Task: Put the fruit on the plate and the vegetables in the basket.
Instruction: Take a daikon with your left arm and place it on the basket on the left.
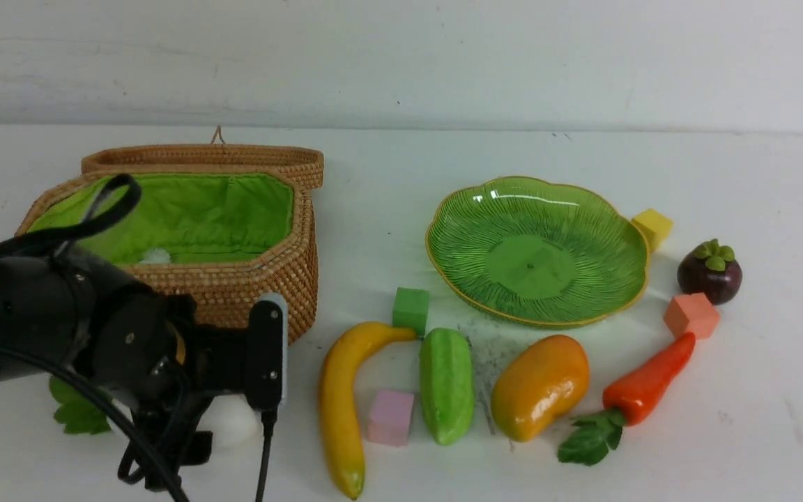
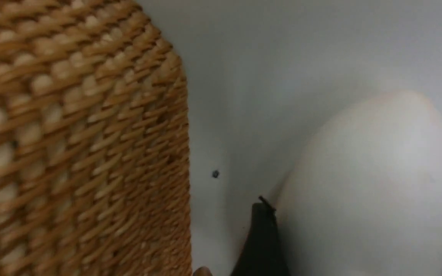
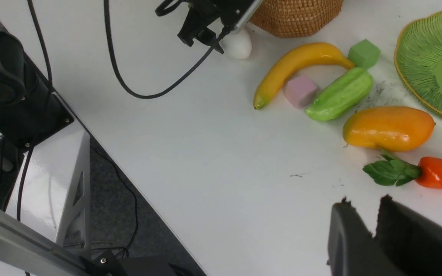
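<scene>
**Asker:** What did the front view show?

**Me:** One tan wicker basket [image 1: 269,279], coarse-woven and lined with lime cloth, and one ribbed, scalloped green plate [image 1: 603,209]. On the white tabletop [image 1: 401,174] lay three fruit: a long banana [image 1: 339,404], a plump glossy mango [image 1: 539,387] and a round mangosteen [image 1: 709,275]. There were three vegetables too: a stubby cucumber [image 1: 447,383], a carrot [image 1: 649,380] and a smooth white radish [image 1: 234,422]. I also counted four small cubes [image 1: 391,416].

**Asker:** And your left fingers [image 2: 261,237]?

**Me:** In the left wrist view they were spread, one dark tip on either side of the radish [image 2: 370,184]. It lay on the tabletop near the basket's weave [image 2: 79,138].

**Asker:** The right?

**Me:** In the right wrist view my right fingers [image 3: 349,237] sat close together, with a thin notch between the tips, holding nothing. The carrot's [image 3: 441,172] leaves lay near.
</scene>
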Action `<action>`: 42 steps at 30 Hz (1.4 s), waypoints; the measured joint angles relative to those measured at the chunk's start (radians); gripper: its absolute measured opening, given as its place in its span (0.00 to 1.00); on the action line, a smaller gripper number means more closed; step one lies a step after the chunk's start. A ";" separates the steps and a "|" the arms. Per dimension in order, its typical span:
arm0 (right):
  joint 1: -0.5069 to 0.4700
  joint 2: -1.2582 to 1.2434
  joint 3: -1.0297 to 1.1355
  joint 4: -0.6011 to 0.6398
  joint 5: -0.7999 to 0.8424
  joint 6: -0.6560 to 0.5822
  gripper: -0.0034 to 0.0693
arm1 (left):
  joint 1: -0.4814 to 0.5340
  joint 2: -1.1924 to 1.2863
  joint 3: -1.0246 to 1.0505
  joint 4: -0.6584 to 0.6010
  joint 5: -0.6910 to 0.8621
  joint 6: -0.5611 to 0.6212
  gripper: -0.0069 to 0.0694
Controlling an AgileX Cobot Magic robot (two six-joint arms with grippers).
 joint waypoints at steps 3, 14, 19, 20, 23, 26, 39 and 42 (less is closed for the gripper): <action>0.000 0.000 0.000 0.001 -0.001 0.000 0.22 | 0.000 0.027 0.000 0.022 0.019 0.000 0.75; 0.000 0.000 0.000 0.001 -0.001 0.000 0.22 | 0.000 0.028 -0.009 -0.043 0.128 -0.015 0.71; 0.000 0.000 0.000 0.000 -0.001 -0.014 0.23 | 0.000 0.000 -0.009 -0.106 0.262 -0.028 0.71; 0.000 0.000 0.001 0.000 -0.002 -0.020 0.23 | 0.000 -0.022 -0.007 -0.113 0.287 -0.036 0.71; 0.000 0.000 0.001 -0.002 -0.007 -0.022 0.23 | 0.000 -0.108 -0.005 -0.123 0.306 -0.076 0.71; 0.000 0.000 0.001 -0.002 -0.009 -0.023 0.24 | 0.000 -0.292 -0.005 -0.123 0.298 -0.148 0.71; 0.000 0.001 0.001 -0.022 -0.078 -0.025 0.25 | 0.035 -0.355 -0.140 0.131 -0.180 -0.383 0.71; 0.000 0.001 0.001 -0.042 -0.113 -0.025 0.25 | 0.077 -0.222 -0.245 0.158 -0.137 -0.437 0.71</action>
